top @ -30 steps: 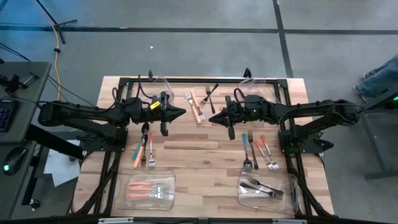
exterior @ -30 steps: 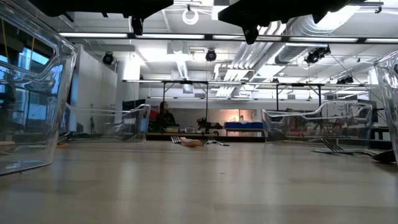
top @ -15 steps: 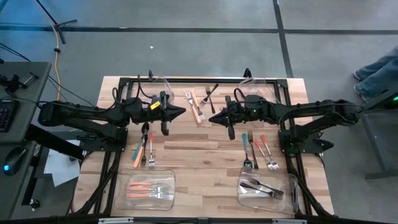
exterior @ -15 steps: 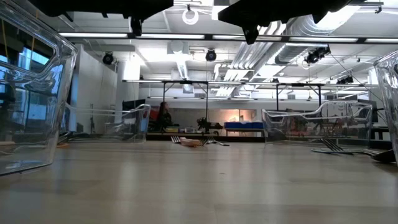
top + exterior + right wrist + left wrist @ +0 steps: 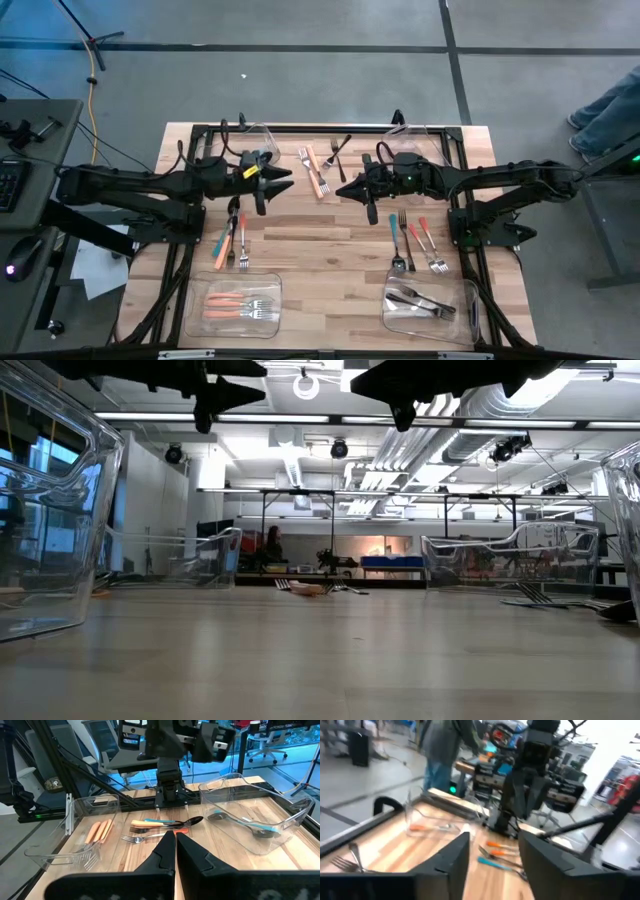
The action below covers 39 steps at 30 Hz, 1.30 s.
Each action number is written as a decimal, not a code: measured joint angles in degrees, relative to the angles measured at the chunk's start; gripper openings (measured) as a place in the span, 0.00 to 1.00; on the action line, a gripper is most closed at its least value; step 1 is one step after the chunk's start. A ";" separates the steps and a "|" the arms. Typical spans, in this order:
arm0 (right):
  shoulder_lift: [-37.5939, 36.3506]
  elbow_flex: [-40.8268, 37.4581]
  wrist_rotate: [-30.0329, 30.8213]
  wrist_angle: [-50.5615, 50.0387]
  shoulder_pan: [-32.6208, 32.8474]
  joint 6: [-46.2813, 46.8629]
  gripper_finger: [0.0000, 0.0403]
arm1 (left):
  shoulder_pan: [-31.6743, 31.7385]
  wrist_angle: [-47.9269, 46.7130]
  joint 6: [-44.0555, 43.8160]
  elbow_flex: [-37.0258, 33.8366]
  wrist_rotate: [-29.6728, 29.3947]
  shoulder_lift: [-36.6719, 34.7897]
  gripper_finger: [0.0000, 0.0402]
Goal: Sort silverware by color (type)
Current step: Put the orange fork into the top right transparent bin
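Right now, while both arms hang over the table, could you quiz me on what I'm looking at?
1. True or false: the left gripper is clamped on a fork.
2. The clear bin at the near left corner holds forks with handles of which colour? A teal, B orange, C black.
3. Which arm's gripper has its two fingers pressed together?

Key:
1. False. Its fingers stand apart with nothing between them.
2. B.
3. The right gripper, hanging above the middle of the table.
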 joint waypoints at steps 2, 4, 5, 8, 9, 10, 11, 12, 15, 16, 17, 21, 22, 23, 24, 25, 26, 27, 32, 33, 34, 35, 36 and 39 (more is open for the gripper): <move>0.00 0.00 0.00 0.00 0.00 -0.02 0.00 | -0.03 -1.46 -0.66 0.00 2.10 -1.23 0.46; 0.00 0.00 0.00 0.00 -0.04 -0.02 0.00 | -0.48 -3.54 -1.41 0.17 3.38 -2.32 0.48; 0.00 0.00 0.02 0.00 -0.04 -0.02 0.00 | -0.91 -5.93 -1.58 0.86 3.43 -2.55 0.49; 0.00 0.00 0.02 0.00 -0.04 -0.03 0.00 | -2.75 -17.94 -0.53 5.38 3.53 -2.52 0.50; 0.00 0.00 0.02 0.00 -0.04 -0.04 0.00 | -3.45 -23.11 0.03 7.46 3.51 -2.23 0.50; 0.00 0.00 0.02 0.00 -0.04 -0.06 0.00 | -4.16 -27.99 0.39 9.59 3.34 -1.63 0.50; 0.00 0.00 0.02 0.00 -0.04 -0.13 0.00 | -4.87 -32.88 0.34 11.55 3.05 -0.92 0.50; 0.00 0.00 0.01 0.00 -0.09 -0.24 0.00 | -5.62 -38.21 -0.38 13.27 2.70 -0.22 0.50; 0.00 0.00 0.02 0.00 -0.30 -0.24 0.00 | -7.75 -50.97 -6.36 16.30 1.30 1.83 0.50; 0.00 0.00 0.02 0.00 -0.41 -0.22 0.00 | -8.40 -54.47 -9.64 16.43 1.01 2.43 0.50; 0.00 0.00 0.02 0.00 -0.43 -0.11 0.00 | -9.07 -57.93 -13.62 16.35 0.99 3.05 0.50; 0.00 0.00 0.02 0.00 -0.80 -0.07 0.00 | -12.25 -67.00 -31.24 13.91 0.97 6.29 0.50; 0.00 0.00 0.02 0.00 -0.90 -0.08 0.00 | -13.22 -67.79 -35.32 12.86 0.98 7.09 0.50; 0.00 0.00 0.02 0.00 -1.07 -0.17 0.00 | -14.22 -67.83 -39.25 11.62 1.04 7.81 0.50; 0.00 0.00 0.02 0.00 -1.16 -0.22 0.00 | -15.28 -67.78 -43.10 10.45 1.22 8.47 0.50; 0.00 0.00 0.02 -0.02 -1.18 -0.09 0.00 | -16.37 -67.79 -46.86 9.38 1.50 9.18 0.50; 0.00 0.00 0.02 -0.03 -1.27 -0.09 0.00 | -17.43 -67.75 -50.37 8.38 1.54 9.88 0.50; 0.00 0.00 0.02 -0.08 -1.29 -0.09 0.00 | -18.40 -67.63 -53.72 7.44 1.60 10.61 0.50; 0.00 0.00 0.02 -0.15 -1.28 -0.07 0.00 | -21.09 -67.64 -64.13 4.54 1.60 13.82 0.50; 0.00 0.00 0.02 -0.19 -1.27 -0.09 0.00 | -21.24 -67.39 -64.89 4.09 1.56 14.34 0.50; 0.00 0.00 0.02 -0.23 -1.28 -0.09 0.00 | -21.35 -67.20 -65.49 3.80 1.56 15.06 0.50; 0.00 0.00 0.02 -0.31 -1.29 -0.09 0.00 | -21.35 -66.84 -66.07 3.45 1.58 15.63 0.50; 0.00 0.00 0.02 -0.35 -1.27 -0.09 0.00 | -21.35 -66.38 -66.61 3.18 1.62 16.15 0.50; 0.02 0.00 0.02 -0.88 -1.27 -0.09 0.00 | -21.33 -64.60 -67.09 3.01 1.65 17.96 0.50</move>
